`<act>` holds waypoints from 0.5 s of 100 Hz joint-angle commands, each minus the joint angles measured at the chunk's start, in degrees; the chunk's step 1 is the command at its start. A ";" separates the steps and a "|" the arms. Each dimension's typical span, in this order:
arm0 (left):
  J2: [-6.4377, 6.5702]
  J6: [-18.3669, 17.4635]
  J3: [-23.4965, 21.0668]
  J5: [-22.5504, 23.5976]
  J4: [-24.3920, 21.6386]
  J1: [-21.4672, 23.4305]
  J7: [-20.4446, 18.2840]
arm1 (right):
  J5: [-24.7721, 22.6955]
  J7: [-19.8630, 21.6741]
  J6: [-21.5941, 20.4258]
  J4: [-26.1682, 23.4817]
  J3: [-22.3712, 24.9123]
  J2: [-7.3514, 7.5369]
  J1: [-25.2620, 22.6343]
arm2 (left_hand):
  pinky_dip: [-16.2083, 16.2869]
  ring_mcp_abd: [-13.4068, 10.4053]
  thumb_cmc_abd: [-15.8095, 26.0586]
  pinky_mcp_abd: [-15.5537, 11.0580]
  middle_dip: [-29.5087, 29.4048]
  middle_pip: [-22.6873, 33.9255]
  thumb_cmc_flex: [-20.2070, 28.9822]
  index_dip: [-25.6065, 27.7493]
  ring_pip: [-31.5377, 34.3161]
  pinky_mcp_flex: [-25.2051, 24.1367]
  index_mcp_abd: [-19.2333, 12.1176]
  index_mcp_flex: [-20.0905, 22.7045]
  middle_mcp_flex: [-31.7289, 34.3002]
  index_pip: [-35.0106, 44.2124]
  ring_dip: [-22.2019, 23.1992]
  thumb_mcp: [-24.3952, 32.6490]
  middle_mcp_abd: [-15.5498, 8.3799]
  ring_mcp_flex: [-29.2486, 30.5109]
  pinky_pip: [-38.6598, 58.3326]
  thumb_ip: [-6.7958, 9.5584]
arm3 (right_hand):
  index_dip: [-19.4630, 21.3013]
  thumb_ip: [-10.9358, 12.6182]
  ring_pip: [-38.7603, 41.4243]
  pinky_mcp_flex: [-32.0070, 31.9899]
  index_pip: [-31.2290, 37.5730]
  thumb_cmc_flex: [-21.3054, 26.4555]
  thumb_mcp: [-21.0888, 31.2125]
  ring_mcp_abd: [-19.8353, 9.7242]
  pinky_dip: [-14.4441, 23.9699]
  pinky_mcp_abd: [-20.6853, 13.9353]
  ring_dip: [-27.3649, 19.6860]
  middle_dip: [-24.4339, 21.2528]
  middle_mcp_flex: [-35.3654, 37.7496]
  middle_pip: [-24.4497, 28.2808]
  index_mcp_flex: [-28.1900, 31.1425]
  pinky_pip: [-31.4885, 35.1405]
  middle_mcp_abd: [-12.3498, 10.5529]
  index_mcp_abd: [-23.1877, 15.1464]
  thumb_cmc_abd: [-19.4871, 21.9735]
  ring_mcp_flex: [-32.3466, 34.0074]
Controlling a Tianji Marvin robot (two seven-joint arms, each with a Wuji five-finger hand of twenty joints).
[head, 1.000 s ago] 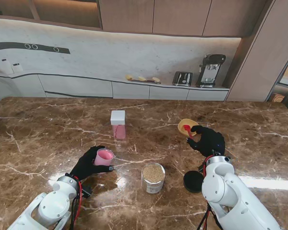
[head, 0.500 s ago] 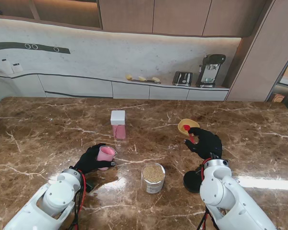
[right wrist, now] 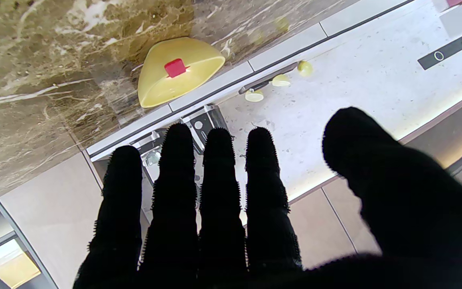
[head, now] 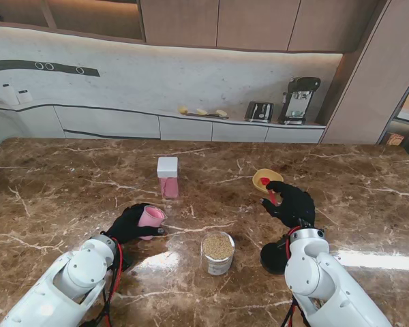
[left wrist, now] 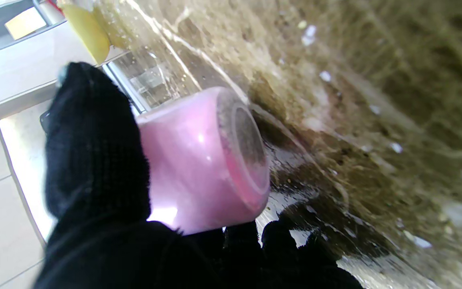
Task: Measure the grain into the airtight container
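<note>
**Pink cup in the left hand, right hand empty by the yellow bowl**

Going left to right across the marble table (head: 68, 177). The left hand (head: 126, 227) is wrapped around a small pink cup (head: 150, 219), which is tipped over to one side. The left wrist view shows it better: the cup (left wrist: 199, 160) is leaning, its base just off or barely touching the table top, I can't tell which. Black-gloved fingers (left wrist: 94, 140) close on its side.

Farther from me, near the middle, a pink container with a white lid (head: 168, 176) stands upright, well apart from both hands.

Nearer to me, right of the cup, sits an open glass jar of grain (head: 218, 253), upright and filled close to the rim. Just to its right a black round lid (head: 273, 258) lies flat, partly hidden behind the right arm.

The right hand (head: 291, 202) holds nothing; in the wrist view its fingers (right wrist: 219, 192) are stretched out straight and side by side, thumb apart. Beyond the fingertips is a yellow bowl (head: 262, 179) with a red scoop (head: 266, 184) in it. Whether the hand touches either, I can't tell.
</note>
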 commanded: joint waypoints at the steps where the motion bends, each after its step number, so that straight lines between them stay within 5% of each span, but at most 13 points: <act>1: 0.30 1.35 0.50 0.27 2.53 0.76 0.19 | 0.45 0.91 -0.05 0.16 -0.10 -0.19 -0.37 | 0.60 2.52 23.62 14.20 -0.33 -1.08 4.27 0.07 -1.48 2.50 -11.65 5.06 -2.05 1.16 -0.99 7.17 -1.62 -1.58 3.40 -0.95 | 0.16 2.57 -0.82 -0.80 -1.08 -2.45 0.66 0.25 0.92 0.00 -1.35 0.70 -0.96 -0.38 -0.75 -0.96 -0.03 -0.72 0.96 -1.95; 30: 0.34 2.45 0.64 0.88 2.83 1.02 0.30 | 0.85 1.40 0.14 0.34 -0.02 -0.18 -0.30 | 0.60 2.58 24.87 14.30 0.30 -1.42 2.84 0.44 -1.38 2.49 -10.35 5.66 -1.98 -0.22 -1.13 7.50 -1.55 -1.56 3.38 -0.64 | 0.12 2.66 -0.92 -1.22 -1.25 -2.44 0.56 0.27 1.11 0.21 -1.33 0.73 -1.13 -0.46 -0.98 -1.33 0.03 -0.66 1.20 -2.21; 50: -0.16 2.39 0.45 -0.74 3.06 1.62 1.48 | 0.81 1.37 0.22 0.25 -0.07 -0.18 -0.43 | 0.60 2.90 21.60 13.95 0.98 -0.58 8.03 3.29 -1.14 2.55 -10.03 9.23 -1.66 3.78 -0.57 9.16 -0.86 -1.54 3.40 0.13 | 0.15 2.70 -0.95 -1.21 -1.23 -2.29 0.68 0.22 1.25 0.22 -1.33 0.72 -1.24 -0.52 -0.90 -1.49 0.01 -0.67 1.20 -2.21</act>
